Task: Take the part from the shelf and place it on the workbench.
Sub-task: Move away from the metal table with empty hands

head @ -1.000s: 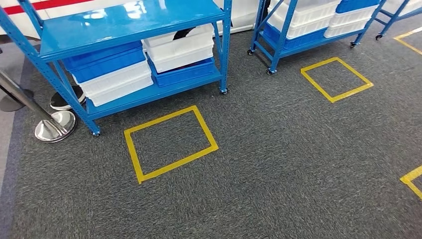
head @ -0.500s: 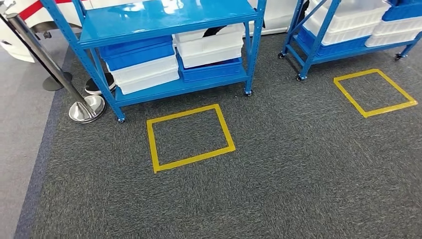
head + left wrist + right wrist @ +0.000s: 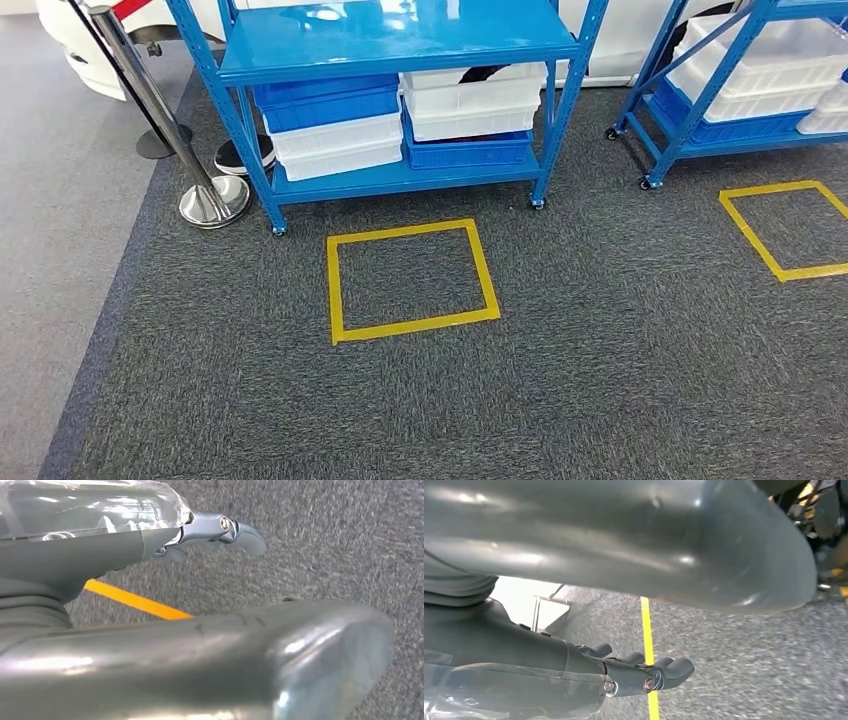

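A blue shelf (image 3: 400, 40) on castors stands ahead in the head view, with stacked blue and white bins on its lower level. A dark part (image 3: 485, 73) peeks out of the top white bin (image 3: 475, 100) on the right side of that level. My left hand (image 3: 100, 555) hangs over grey carpet, fingers (image 3: 240, 530) apart from the thick thumb (image 3: 250, 650), holding nothing. In the same way, my right hand (image 3: 549, 655) hangs with its dark fingers (image 3: 664, 670) spread from the thumb (image 3: 649, 540) and nothing in it.
A yellow tape square (image 3: 412, 280) marks the carpet just in front of the shelf. A chrome barrier post (image 3: 205, 195) stands left of it. A second blue shelf (image 3: 740, 90) with bins and another tape square (image 3: 790, 225) lie to the right.
The camera has moved: the whole scene slid right in the picture, and the shelf and its tape square now sit nearly straight ahead. Nothing on the shelf has moved.
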Controlling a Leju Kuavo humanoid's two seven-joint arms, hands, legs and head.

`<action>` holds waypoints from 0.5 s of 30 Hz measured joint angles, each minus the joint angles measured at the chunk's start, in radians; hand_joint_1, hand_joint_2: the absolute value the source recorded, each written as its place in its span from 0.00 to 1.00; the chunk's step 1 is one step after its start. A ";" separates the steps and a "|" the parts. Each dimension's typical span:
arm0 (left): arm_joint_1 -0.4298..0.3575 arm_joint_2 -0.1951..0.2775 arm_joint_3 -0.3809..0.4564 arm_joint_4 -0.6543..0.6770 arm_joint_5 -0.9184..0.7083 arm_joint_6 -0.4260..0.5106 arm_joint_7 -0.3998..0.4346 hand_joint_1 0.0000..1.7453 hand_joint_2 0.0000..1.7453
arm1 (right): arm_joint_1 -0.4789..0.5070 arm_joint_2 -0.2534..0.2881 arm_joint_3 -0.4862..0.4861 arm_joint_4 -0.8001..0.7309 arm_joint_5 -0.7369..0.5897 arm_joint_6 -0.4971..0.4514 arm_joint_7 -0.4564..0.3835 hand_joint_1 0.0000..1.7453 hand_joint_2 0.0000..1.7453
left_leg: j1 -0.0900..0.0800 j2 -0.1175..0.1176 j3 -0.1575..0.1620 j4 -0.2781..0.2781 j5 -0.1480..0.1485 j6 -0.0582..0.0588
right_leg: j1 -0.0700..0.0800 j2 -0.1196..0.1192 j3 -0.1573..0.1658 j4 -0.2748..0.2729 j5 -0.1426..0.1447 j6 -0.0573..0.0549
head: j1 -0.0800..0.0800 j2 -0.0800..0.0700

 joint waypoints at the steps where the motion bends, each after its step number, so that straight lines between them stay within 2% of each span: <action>1: 0.000 -0.001 0.001 0.000 0.001 0.003 0.001 0.00 0.00 | 0.000 0.000 -0.001 0.000 0.001 0.002 0.000 0.00 0.00 | -0.001 -0.002 0.004 0.004 -0.010 -0.007 | -0.001 0.004 0.018 -0.042 0.010 -0.003 | 0.000 0.000; 2: 0.000 -0.001 0.002 0.000 0.003 0.006 0.001 0.00 0.00 | 0.000 0.000 -0.003 0.000 0.004 0.003 -0.001 0.00 0.00 | -0.002 -0.003 0.006 0.006 -0.017 -0.013 | 0.001 0.007 0.027 -0.060 0.005 -0.009 | -0.001 0.000; 4: -0.002 -0.002 0.004 0.000 0.008 0.010 0.000 0.00 0.00 | -0.003 0.000 -0.004 0.000 0.008 0.006 -0.002 0.00 0.00 | -0.002 -0.005 0.013 0.002 -0.028 -0.022 | 0.004 0.007 0.032 -0.062 -0.010 -0.026 | -0.002 0.000; 6: -0.002 -0.005 0.005 0.000 0.013 0.011 -0.013 0.00 0.00 | -0.003 0.000 -0.005 0.000 0.014 0.008 0.001 0.00 0.00 | 0.000 0.002 0.014 0.027 -0.040 -0.032 | 0.004 0.004 0.051 -0.068 -0.024 -0.040 | -0.002 0.000; 7: -0.003 -0.009 0.006 0.001 0.015 0.012 -0.022 0.00 0.00 | -0.003 0.000 -0.005 0.000 0.015 0.007 0.005 0.00 0.00 | 0.002 0.008 -0.005 0.069 -0.053 -0.037 | 0.003 0.002 0.065 -0.073 -0.031 -0.046 | -0.002 0.000; 8: -0.003 -0.014 0.006 0.001 0.016 0.013 -0.030 0.00 0.00 | -0.001 -0.001 -0.005 0.000 0.017 0.007 0.011 0.00 0.00 | 0.002 0.013 -0.043 0.134 -0.067 -0.040 | 0.004 -0.001 0.079 -0.077 -0.040 -0.050 | -0.002 0.000; 10: -0.002 -0.022 0.007 0.001 0.017 0.014 -0.035 0.00 0.00 | -0.002 -0.002 -0.005 0.000 0.018 0.007 0.021 0.00 0.00 | 0.003 0.016 -0.150 0.278 -0.090 -0.042 | 0.007 -0.003 0.106 -0.083 -0.061 -0.054 | -0.002 0.000; 11: -0.001 -0.025 0.007 0.001 0.017 0.014 -0.035 0.00 0.00 | -0.002 -0.003 -0.005 0.000 0.018 0.007 0.023 0.00 0.00 | 0.003 0.016 -0.196 0.318 -0.078 -0.040 | 0.009 -0.003 0.122 -0.086 -0.073 -0.054 | -0.002 0.000; 12: 0.001 -0.028 0.007 0.001 0.017 0.013 -0.034 0.00 0.00 | -0.002 -0.003 -0.005 0.000 0.018 0.007 0.024 0.00 0.00 | 0.002 0.016 -0.224 0.319 -0.042 -0.035 | 0.012 -0.002 0.142 -0.090 -0.086 -0.055 | -0.002 0.000; 13: 0.003 -0.031 0.007 0.001 0.016 0.011 -0.033 0.00 0.00 | -0.002 -0.004 -0.005 0.000 0.018 0.007 0.024 0.00 0.00 | -0.001 0.015 -0.235 0.280 0.014 -0.026 | 0.016 -0.002 0.165 -0.096 -0.100 -0.056 | -0.002 0.000; 14: 0.005 -0.032 0.008 0.001 0.016 0.009 -0.032 0.00 0.00 | -0.001 -0.005 -0.006 0.000 0.019 0.007 0.024 0.00 0.00 | -0.005 0.015 -0.232 0.214 0.080 -0.013 | 0.019 -0.002 0.190 -0.103 -0.115 -0.056 | -0.002 0.000; 15: 0.008 -0.032 0.008 0.001 0.016 0.008 -0.030 0.00 0.00 | 0.001 -0.003 -0.006 0.001 0.020 0.009 0.023 0.00 0.00 | -0.012 0.017 -0.223 0.160 0.127 0.002 | 0.020 -0.003 0.212 -0.113 -0.127 -0.055 | 0.000 0.000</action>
